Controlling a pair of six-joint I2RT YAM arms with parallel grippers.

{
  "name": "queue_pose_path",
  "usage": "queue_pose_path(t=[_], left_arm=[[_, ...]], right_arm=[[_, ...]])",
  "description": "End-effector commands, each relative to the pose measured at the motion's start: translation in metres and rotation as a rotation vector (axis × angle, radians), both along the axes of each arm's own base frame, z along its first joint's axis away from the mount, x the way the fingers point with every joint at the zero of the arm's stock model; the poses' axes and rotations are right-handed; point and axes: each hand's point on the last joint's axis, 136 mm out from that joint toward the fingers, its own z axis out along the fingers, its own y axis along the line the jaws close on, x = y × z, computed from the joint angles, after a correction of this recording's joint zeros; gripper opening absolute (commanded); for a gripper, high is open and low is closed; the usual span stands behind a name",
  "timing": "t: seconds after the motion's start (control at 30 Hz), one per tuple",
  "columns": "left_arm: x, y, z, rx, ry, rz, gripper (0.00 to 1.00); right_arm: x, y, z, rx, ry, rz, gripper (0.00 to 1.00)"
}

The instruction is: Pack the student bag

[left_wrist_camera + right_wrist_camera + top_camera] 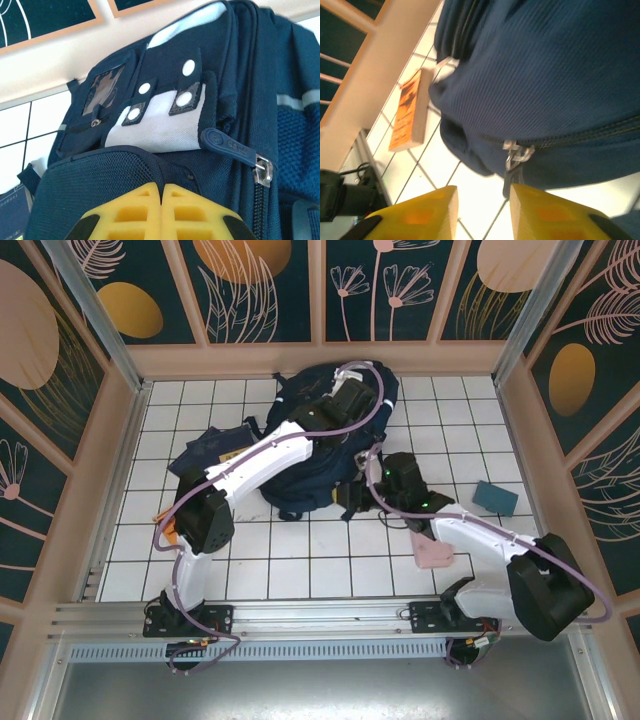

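STEP: zip opening, judged | large navy-blue fabric student bag (305,480) is lying at 12 o'clock on white tiled table (300,570) | left gripper (162,187): fingers closed | right gripper (482,192): fingers apart | small silver metal zipper pull (517,152), at their 1 o'clock, needs centring before pinching.

you lose the middle of the student bag (300,490) under the left arm (265,455) in the top view. at the left wrist, the bag runs off the right and bottom edges, and the left gripper (162,189) is cut by the bottom edge. at the right wrist the bag is blurred, the orange book (407,115) has unreadable print, and the right gripper (482,200) is cropped below.
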Motion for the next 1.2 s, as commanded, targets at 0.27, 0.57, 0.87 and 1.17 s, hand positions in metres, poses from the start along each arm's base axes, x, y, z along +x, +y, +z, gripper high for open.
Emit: queue_pose_path(t=[0.27, 0.57, 0.87, 1.17], left_arm=[[0.002, -0.007, 0.053, -0.170, -0.126, -0.051, 0.00], [0.000, -0.011, 0.054, -0.189, -0.117, -0.072, 0.00], [-0.003, -0.016, 0.051, -0.205, -0.098, -0.100, 0.00], [-0.007, -0.008, 0.063, -0.250, -0.077, -0.049, 0.30]], right_arm=[[0.050, -0.054, 0.048, 0.220, 0.134, -0.300, 0.53], [0.070, -0.036, 0.048, 0.326, 0.333, -0.317, 0.55], [0.079, -0.019, 0.046, 0.333, 0.316, -0.224, 0.55], [0.089, -0.015, 0.057, 0.353, 0.235, -0.213, 0.14]])
